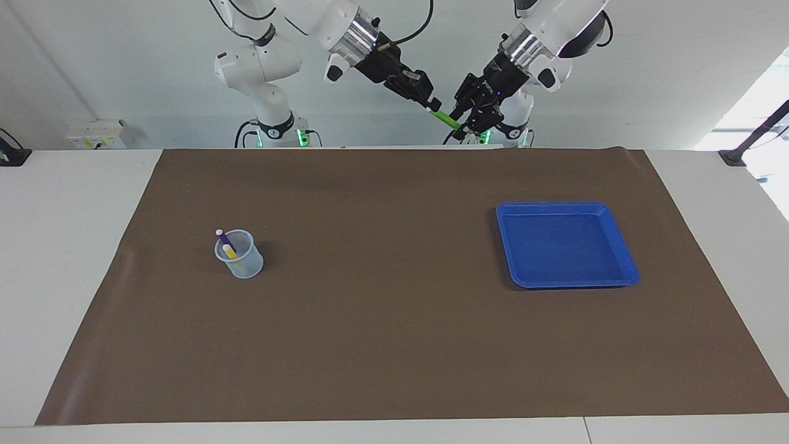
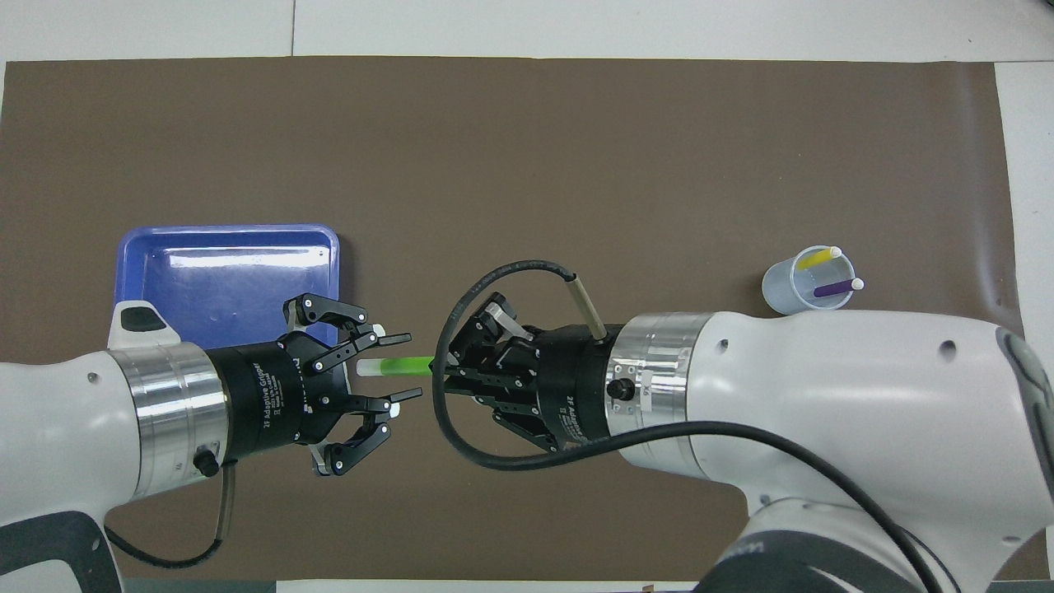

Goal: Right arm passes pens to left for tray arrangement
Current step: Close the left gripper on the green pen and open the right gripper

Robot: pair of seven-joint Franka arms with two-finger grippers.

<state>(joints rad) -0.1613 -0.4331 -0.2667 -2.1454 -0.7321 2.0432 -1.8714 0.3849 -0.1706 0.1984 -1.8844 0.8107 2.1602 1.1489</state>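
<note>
The green pen [image 2: 399, 366] is being gripped at its green end by the right hand [image 2: 440, 368], whose fingertips are clenched on it, and it is being held tilted in the air above the brown mat [image 2: 527, 165]. The pen's pale end is being pointed into the left hand [image 2: 397, 371], whose two fingers [image 2: 394, 338] are being kept on either side of the pen with a gap showing; whether they are touching it cannot be told. In the facing view the right hand [image 1: 435, 106] and the left hand [image 1: 461, 122] are being held high over the mat's edge nearest the robots, with the green pen [image 1: 445, 118] between them.

The blue tray [image 2: 165, 247] is lying on the mat toward the left arm's end of the worktop [image 1: 61, 246]. Toward the right arm's end, well apart from the tray, a small clear cup [image 2: 786, 288] is standing on the mat, and the purple pen [image 2: 833, 287] and the yellow pen [image 2: 820, 257] are being held leaning inside it.
</note>
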